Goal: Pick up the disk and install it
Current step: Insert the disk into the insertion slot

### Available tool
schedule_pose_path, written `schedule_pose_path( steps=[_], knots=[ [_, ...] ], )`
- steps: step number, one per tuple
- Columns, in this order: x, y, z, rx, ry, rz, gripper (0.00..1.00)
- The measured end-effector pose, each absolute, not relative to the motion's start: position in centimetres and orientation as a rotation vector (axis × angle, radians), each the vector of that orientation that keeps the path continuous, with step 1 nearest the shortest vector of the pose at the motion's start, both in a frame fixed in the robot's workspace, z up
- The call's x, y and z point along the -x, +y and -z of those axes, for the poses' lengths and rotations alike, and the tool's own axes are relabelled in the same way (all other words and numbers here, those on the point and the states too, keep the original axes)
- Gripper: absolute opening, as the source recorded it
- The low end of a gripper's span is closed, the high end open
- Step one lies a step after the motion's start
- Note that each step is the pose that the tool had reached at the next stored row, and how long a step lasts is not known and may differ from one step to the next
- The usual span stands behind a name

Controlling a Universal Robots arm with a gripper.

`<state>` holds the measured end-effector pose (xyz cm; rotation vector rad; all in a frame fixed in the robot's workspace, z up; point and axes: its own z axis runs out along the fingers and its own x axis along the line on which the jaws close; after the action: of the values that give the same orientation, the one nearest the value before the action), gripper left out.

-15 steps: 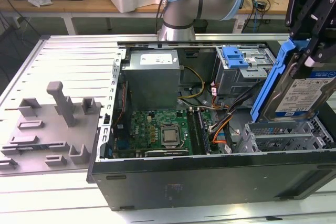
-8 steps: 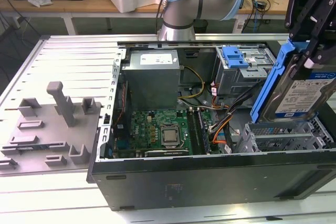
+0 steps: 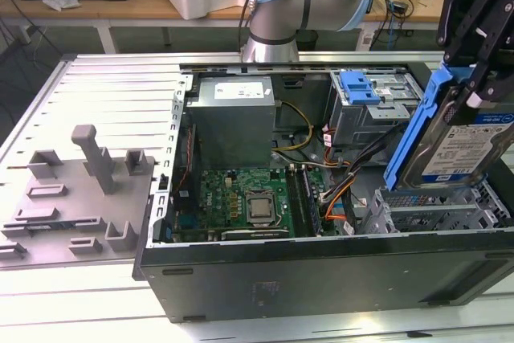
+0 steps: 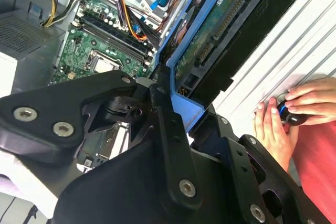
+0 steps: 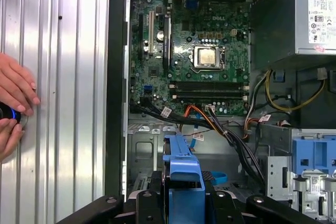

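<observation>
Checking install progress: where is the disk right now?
At the exterior view's right, the disk hangs tilted in the gripper, over the metal drive cage in the open computer case.

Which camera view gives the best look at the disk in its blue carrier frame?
The exterior view: the disk hangs tilted above the open computer case, with its label and blue frame in sight. The second wrist view shows its green circuit-board underside; the first wrist view shows the blue frame's edge.
</observation>
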<state>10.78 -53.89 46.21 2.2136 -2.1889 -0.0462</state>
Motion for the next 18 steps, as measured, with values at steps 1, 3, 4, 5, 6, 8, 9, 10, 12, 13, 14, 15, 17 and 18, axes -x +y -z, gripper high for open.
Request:
schedule_pose_path(
  steps=[1,3,4,5,6,8,9,10,12,13,14,15,17,18],
  knots=[
    [-10.78,-53.90,-46.20,-2.214,-2.188,0.046,0.37],
    [-10.79,-53.93,-46.14,-2.214,-2.188,0.046,0.37],
    [-10.79,-53.94,-46.11,-2.215,-2.187,0.046,0.37],
    [-10.78,-53.95,-46.09,-2.215,-2.187,0.046,0.37],
    [-10.79,-53.96,-46.06,-2.215,-2.187,0.046,0.37],
    [-10.79,-53.98,-46.00,-2.216,-2.187,0.046,0.37],
    [-10.79,-53.99,-45.97,-2.216,-2.186,0.046,0.37],
    [-10.79,-54.00,-45.95,-2.216,-2.186,0.046,0.37],
    [-10.80,-54.01,-45.87,-2.217,-2.185,0.046,0.37],
    [-10.80,-54.02,-45.84,-2.217,-2.185,0.046,0.37],
    [-10.80,-54.02,-45.78,-2.218,-2.184,0.046,0.37],
    [-10.80,-54.03,-45.73,-2.219,-2.183,0.046,0.37],
    [-10.81,-54.06,-45.61,-2.220,-2.182,0.046,0.37],
    [-10.81,-54.07,-45.58,-2.221,-2.181,0.046,0.37]
  ],
)
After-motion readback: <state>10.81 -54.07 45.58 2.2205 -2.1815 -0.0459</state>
